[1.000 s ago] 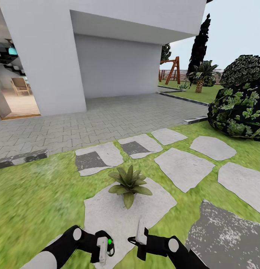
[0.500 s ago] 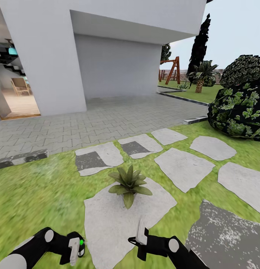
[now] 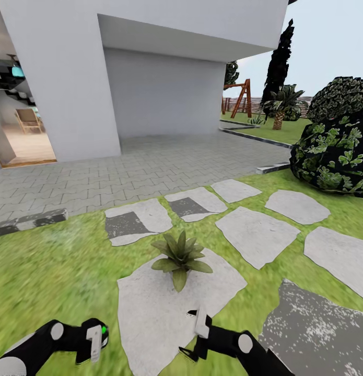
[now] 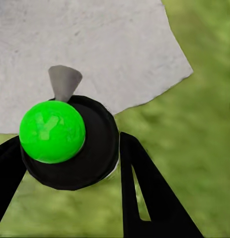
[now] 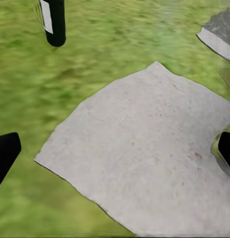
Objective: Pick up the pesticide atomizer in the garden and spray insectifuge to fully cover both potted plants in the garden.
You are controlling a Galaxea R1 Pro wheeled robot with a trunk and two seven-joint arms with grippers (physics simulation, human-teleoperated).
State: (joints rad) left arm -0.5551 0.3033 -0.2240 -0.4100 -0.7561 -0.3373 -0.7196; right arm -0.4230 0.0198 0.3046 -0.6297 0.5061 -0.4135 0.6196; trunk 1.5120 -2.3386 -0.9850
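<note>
Plant (image 3: 180, 257) at 1 o'clock from left fingers (image 4: 144, 188) clamping sprayer (image 4: 65, 141); right fingers (image 3: 202, 319) open, empty, nearer.

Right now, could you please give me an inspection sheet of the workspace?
Surface: lawn with grey stepping stones.
Job's things: one potted plant on the nearest stone; atomizer, black with a green cap, between the left fingers.
Clutter: nothing seen.
Grippers: left gripper shut on the atomizer, over grass; right gripper open and empty.
Cables: nothing seen.
Surroundings: white house, paved patio, dark shrub, palm, swing frame.
</note>
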